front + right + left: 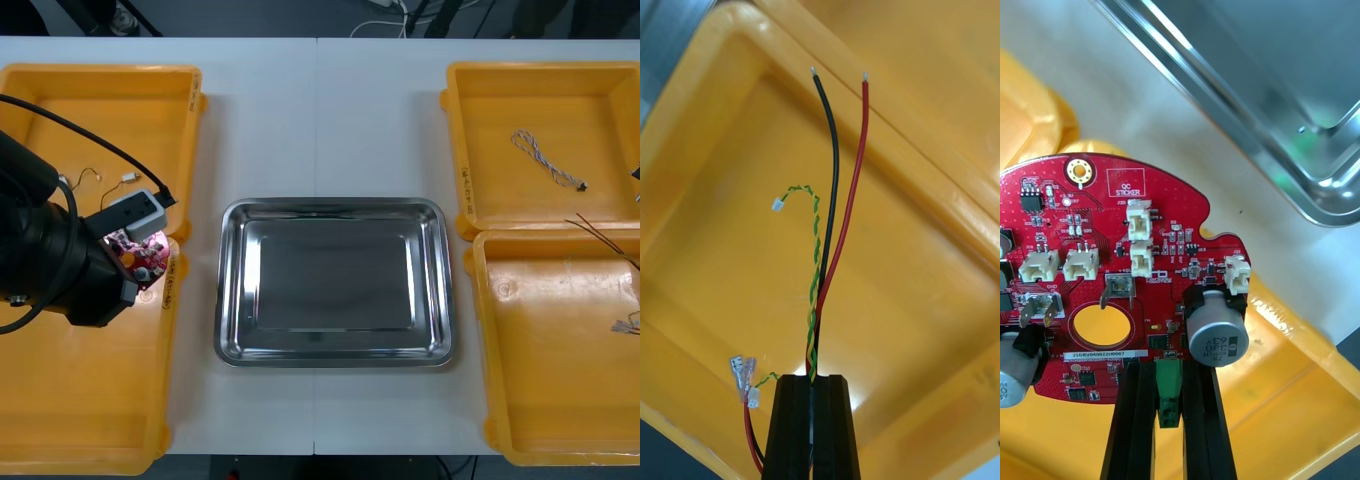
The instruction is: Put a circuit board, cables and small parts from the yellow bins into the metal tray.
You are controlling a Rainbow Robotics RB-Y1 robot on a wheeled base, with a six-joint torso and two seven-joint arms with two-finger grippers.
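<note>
Red circuit board point(143, 256) is clamped by its edge in the left gripper point(1166, 369), fingers closed on the rim. It hangs over the inner wall of the left yellow bins point(100, 90), just beside the metal tray point(232, 300). The far left bin holds one short thin cable point(128, 179). The near left bin point(60, 420) is bare where it shows past the arm. The tray sits mid-table point(300, 120), shiny, nothing in it yet.

On the right, the far right bin point(480, 100) has a twisted blue and white cable point(545, 160) lying loose on its floor. The right gripper point(812, 386) is pinched shut on a cable bundle point(835, 172) of one red wire, one black and a green-yellow twisted pair. The bundle is lifted over a right-hand bin, free ends trailing.

Step, as I read it: both picks are done and the carry to the tray is in hand. The left arm probably goes first. It needs a short swing right over the tray rim, then lower the board flat and open the fingers. The right arm needs a longer move left. Its long wire ends could drape over the rim, so release low and well inside.
</note>
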